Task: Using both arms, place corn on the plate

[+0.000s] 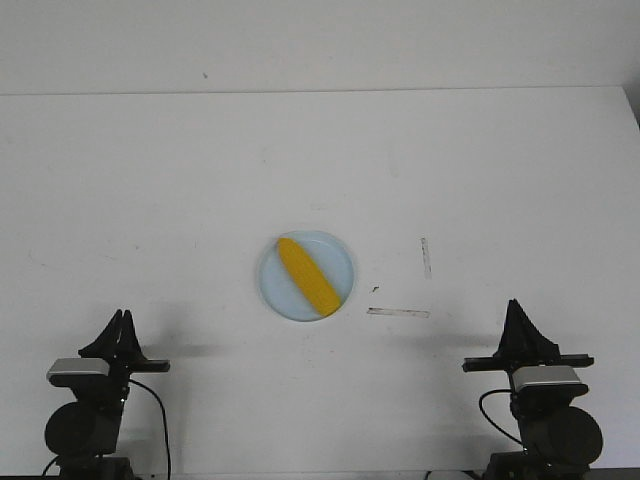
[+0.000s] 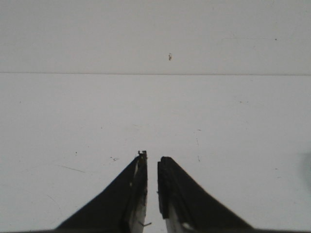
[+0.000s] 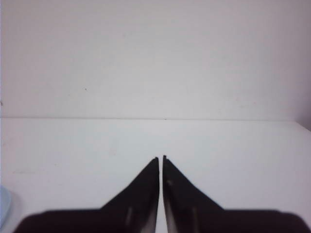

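The yellow corn (image 1: 308, 276) lies diagonally on the pale blue plate (image 1: 276, 295) at the middle of the white table. My left gripper (image 1: 123, 322) sits at the near left, well apart from the plate, jaws shut with a thin gap and empty (image 2: 151, 156). My right gripper (image 1: 516, 308) sits at the near right, also apart from the plate, jaws shut and empty (image 3: 161, 157). A sliver of the plate's rim (image 3: 4, 206) shows at the edge of the right wrist view. The corn is out of view in both wrist views.
Two thin tape marks lie on the table right of the plate, one short and upright (image 1: 426, 257), one long and flat (image 1: 398, 312). The table's far edge (image 1: 320, 92) meets a white wall.
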